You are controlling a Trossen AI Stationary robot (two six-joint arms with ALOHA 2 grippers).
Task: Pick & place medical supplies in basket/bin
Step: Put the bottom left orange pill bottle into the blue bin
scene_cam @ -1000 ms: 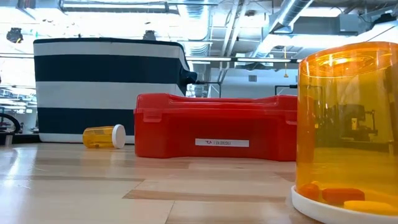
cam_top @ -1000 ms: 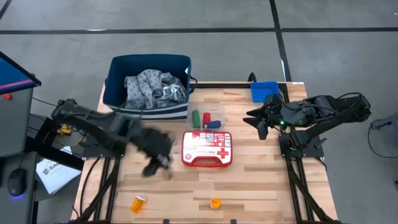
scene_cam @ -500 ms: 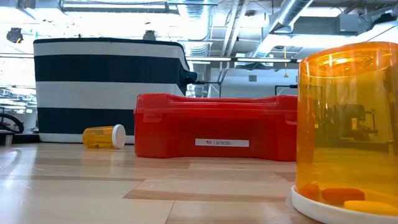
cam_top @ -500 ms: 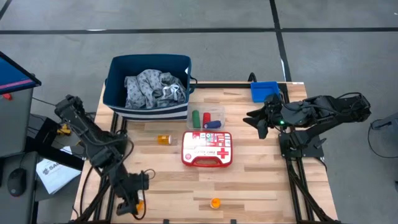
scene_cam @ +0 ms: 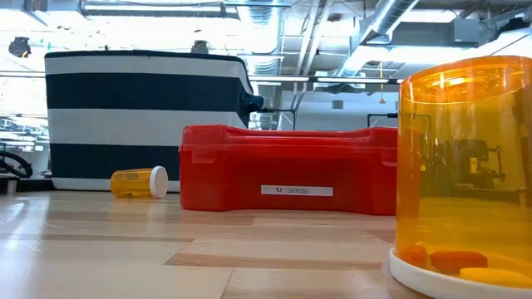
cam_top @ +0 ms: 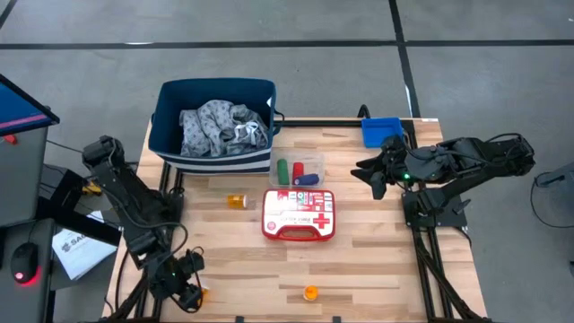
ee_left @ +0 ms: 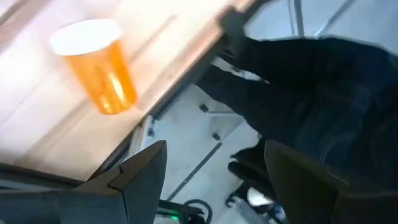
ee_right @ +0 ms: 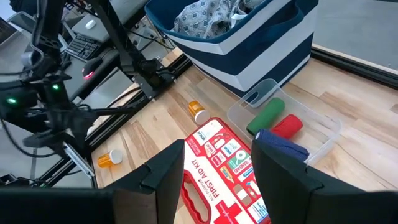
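Observation:
My left gripper (cam_top: 186,285) (ee_left: 214,149) hangs open at the table's near-left corner, beside an orange pill bottle (cam_top: 203,292) (ee_left: 99,68) lying on its side. It touches nothing. A second orange bottle (cam_top: 236,201) (scene_cam: 139,182) lies on its side near the navy basket (cam_top: 215,99) (scene_cam: 145,116), which holds the grey-white cloth (cam_top: 220,126). A third bottle (cam_top: 310,292) (scene_cam: 465,174) stands on its white cap by the near edge. Red, green and dark blue cylinders (cam_top: 298,170) (ee_right: 273,121) lie in a clear tray. My right gripper (cam_top: 375,179) (ee_right: 217,146) waits open near the small blue bin (cam_top: 381,132).
The red-and-white first-aid case (cam_top: 299,213) (scene_cam: 287,170) lies mid-table, in front of the clear tray (ee_right: 283,115). Bare wood lies between the case and my right arm. My left gripper hangs partly past the table's edge (ee_left: 180,74).
My left arm has swung from mid-table, just left of the first-aid case, toward the near-left corner, and now hangs by the bottle there. The bottle near the basket has come into the high view; it has not moved.

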